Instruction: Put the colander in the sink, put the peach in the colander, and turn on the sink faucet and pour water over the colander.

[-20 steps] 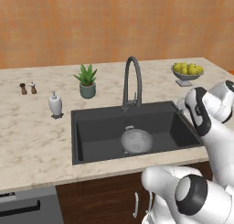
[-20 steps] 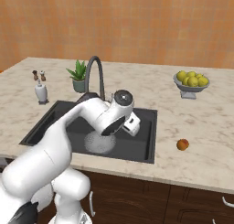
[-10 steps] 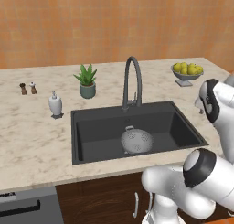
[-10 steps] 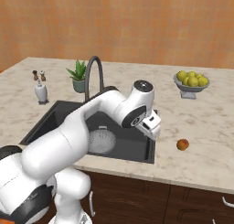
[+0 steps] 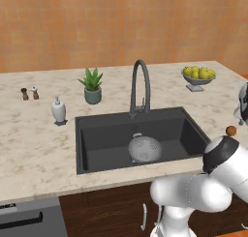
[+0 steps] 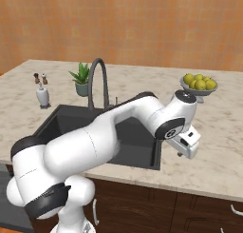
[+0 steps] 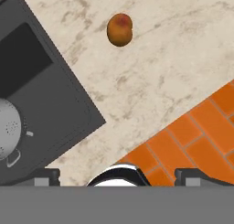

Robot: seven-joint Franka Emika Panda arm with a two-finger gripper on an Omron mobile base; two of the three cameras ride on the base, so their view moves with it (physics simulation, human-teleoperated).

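The silver colander sits in the dark sink, below the tall gooseneck faucet. On the counter right of the basin lies the small orange peach. My gripper hangs over the counter beside the sink's right rim, fingers pointing down. In the hand view the peach lies ahead on the marble. The sink and the colander show at the left. My gripper is open, its fingertips wide apart with nothing between them.
A footed bowl of yellow-green fruit stands at the back right. A potted plant, a white soap dispenser and two shakers stand left of the faucet. The counter's front edge and orange floor tiles lie close to the hand.
My arm has swung right, from above the sink basin out over the counter near the peach. The gripper stays open. The colander and the peach have not moved.
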